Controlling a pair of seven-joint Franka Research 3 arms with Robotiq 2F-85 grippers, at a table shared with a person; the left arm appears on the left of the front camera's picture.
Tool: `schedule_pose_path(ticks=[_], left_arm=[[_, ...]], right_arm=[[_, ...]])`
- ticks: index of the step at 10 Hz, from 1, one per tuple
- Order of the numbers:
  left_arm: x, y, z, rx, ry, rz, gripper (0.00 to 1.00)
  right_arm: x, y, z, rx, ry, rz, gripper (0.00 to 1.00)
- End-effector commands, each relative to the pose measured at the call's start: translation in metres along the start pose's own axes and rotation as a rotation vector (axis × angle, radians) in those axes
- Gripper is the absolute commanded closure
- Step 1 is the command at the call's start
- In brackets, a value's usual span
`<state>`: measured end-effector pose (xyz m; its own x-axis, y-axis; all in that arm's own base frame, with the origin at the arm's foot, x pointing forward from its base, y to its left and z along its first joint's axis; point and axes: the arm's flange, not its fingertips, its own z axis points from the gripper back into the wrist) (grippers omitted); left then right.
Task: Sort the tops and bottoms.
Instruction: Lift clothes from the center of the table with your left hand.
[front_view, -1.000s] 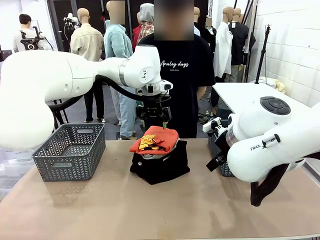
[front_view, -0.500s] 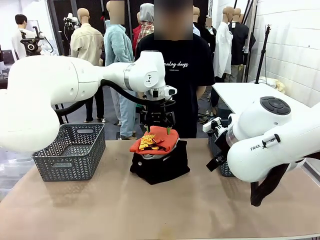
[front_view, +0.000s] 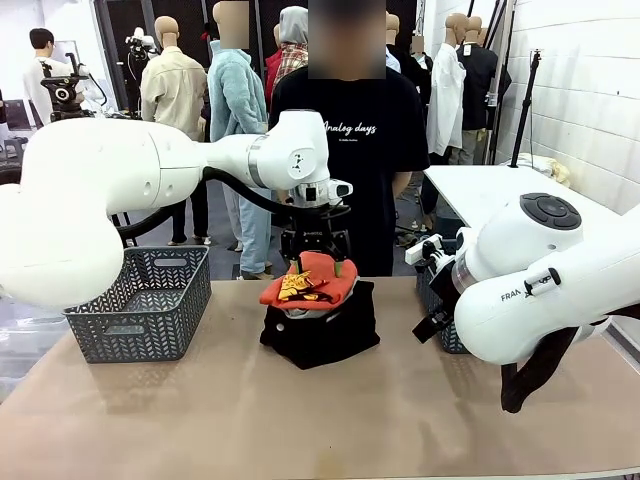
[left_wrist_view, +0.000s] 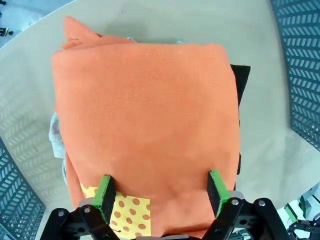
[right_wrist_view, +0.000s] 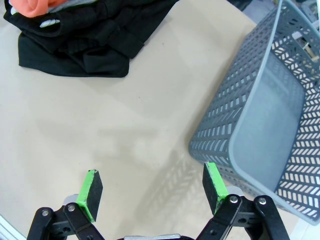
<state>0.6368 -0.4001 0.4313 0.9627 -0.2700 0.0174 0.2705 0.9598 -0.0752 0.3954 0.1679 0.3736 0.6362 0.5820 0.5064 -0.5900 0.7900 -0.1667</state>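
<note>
A red-orange top (front_view: 312, 280) with yellow patches lies on the pile at mid-table. A pale grey top (left_wrist_view: 56, 137) peeks out beneath it, and the black bottoms (front_view: 322, 335) are underneath. My left gripper (front_view: 320, 264) is lowered onto the near side of the orange top (left_wrist_view: 145, 115). It is open, and its green pads (left_wrist_view: 105, 192) rest wide apart on the cloth. My right gripper (right_wrist_view: 152, 182) hovers open over bare table, holding nothing. The black bottoms (right_wrist_view: 85, 45) lie beyond it.
A grey basket (front_view: 140, 305) stands at the table's left. A second grey basket (right_wrist_view: 270, 115) sits at the right, close beside my right gripper. A person in a black T-shirt (front_view: 360, 150) stands at the far side, behind the pile.
My left gripper has come down and slightly right, from above the pile onto the orange top. The right arm has not moved.
</note>
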Motion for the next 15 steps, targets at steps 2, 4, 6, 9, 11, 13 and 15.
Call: schedule_pose_path(ticks=[2, 4, 6, 9, 11, 13, 15], left_arm=[[0.004, 0.002, -0.003, -0.014, 0.037, 0.03, 0.65], [0.003, 0.004, -0.006, -0.018, 0.044, 0.031, 1.0], [0.002, 0.005, -0.005, -0.013, 0.056, 0.039, 1.0], [0.0, 0.01, -0.004, -0.005, 0.07, 0.074, 1.0], [-0.009, 0.012, 0.002, 0.053, 0.049, 0.067, 1.0], [-0.001, 0.009, -0.003, 0.006, 0.035, 0.041, 1.0], [-0.002, 0.009, 0.0, 0.01, 0.03, 0.041, 1.0]], right_arm=[[0.0, 0.0, 0.0, 0.001, 0.0, -0.003, 0.0], [0.0, 0.0, 0.0, 0.001, 0.0, -0.003, 0.0], [0.0, 0.0, 0.0, 0.001, 0.0, -0.003, 0.0], [0.0, 0.0, 0.0, 0.001, 0.0, -0.003, 0.0], [0.0, 0.0, 0.0, 0.001, 0.0, -0.003, 0.0], [0.0, 0.0, 0.0, 0.001, 0.0, -0.003, 0.0], [0.0, 0.0, 0.0, 0.001, 0.0, -0.003, 0.0]])
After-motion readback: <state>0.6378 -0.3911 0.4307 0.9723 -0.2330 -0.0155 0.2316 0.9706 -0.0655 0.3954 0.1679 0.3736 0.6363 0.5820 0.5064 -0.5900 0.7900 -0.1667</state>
